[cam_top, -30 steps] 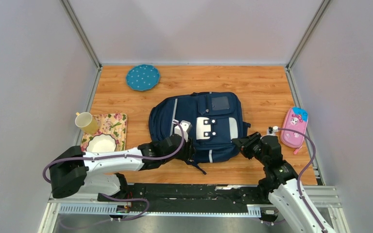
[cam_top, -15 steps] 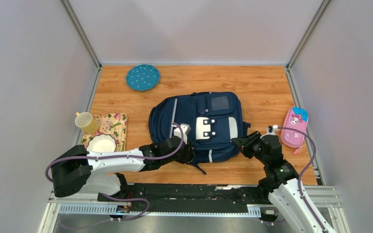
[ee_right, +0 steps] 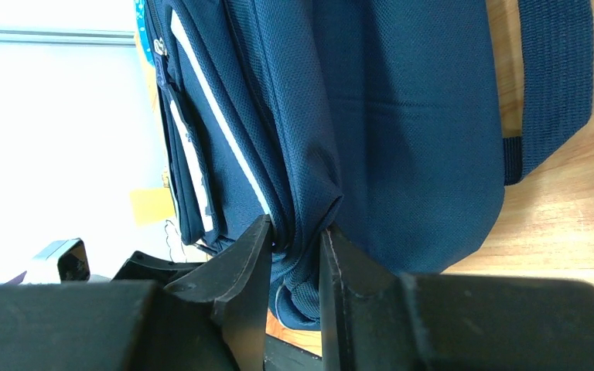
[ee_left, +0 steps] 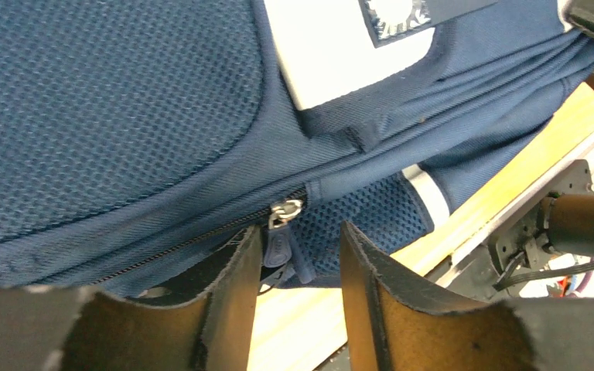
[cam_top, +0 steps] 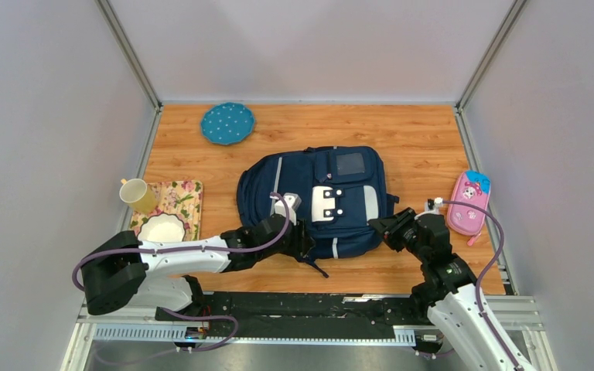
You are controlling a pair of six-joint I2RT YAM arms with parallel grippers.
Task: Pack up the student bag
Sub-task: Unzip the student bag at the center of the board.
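Navy blue fabric backpack (cam_top: pixel 317 193) laid flat, front upward, at centre of wooden tabletop (cam_top: pixel 418 139), long axis left–right. Left gripper (ee_left: pixel 298 239), outstretched low, spread around navy zipper pull tab (ee_left: pixel 277 246); right gripper (ee_right: pixel 295 232) clenched on backpack's near-right fold

Right gripper (ee_right: pixel 294 232) pinched on a fold of the student bag (ee_right: pixel 402 139)

We see the two dark fingers (ee_right: pixel 247 267) closed onto a raised ridge at the bag's edge, with navy fabric filling the narrow gap between them. A thin light stripe (ee_right: pixel 215 116) runs along the bag on the side away from its ribbed strap (ee_right: pixel 553 77), which lies flat on the wooden table (ee_right: pixel 580 232) just beside the bag's body. Beyond the bag sits a small yellow shape (ee_right: pixel 152 205) — too blurred for us to name.
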